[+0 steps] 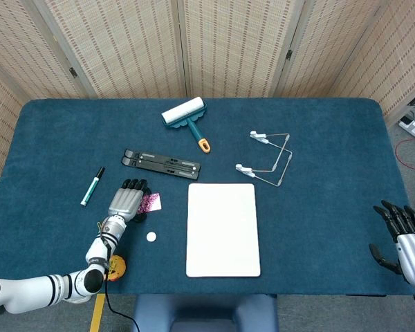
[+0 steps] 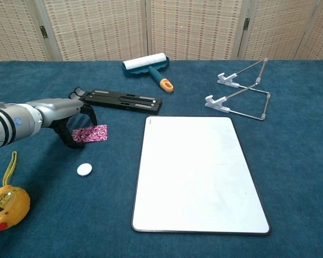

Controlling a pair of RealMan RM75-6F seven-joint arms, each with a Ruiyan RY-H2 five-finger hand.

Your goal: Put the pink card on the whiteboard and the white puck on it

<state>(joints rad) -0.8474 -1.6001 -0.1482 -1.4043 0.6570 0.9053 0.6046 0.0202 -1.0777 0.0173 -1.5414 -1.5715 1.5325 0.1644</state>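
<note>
The pink patterned card (image 1: 152, 203) (image 2: 91, 133) lies flat on the blue table, left of the whiteboard (image 1: 223, 229) (image 2: 199, 174). My left hand (image 1: 128, 200) (image 2: 70, 115) arches over the card's left end, fingers (image 2: 90, 114) curved down around it. I cannot tell whether they pinch it. The small white puck (image 1: 151, 236) (image 2: 84, 169) rests on the cloth just in front of the card, apart from the hand. My right hand (image 1: 401, 235) hovers at the table's right front edge, fingers apart and holding nothing. It does not show in the chest view.
A black folded stand (image 1: 162, 163) (image 2: 123, 100) lies right behind the left hand. Further back are a lint roller (image 1: 185, 116) (image 2: 148, 66) and a wire stand (image 1: 270, 158) (image 2: 242, 91). A green marker (image 1: 92, 187) lies far left. A yellow tape measure (image 1: 115, 267) (image 2: 6, 207) sits near the front edge.
</note>
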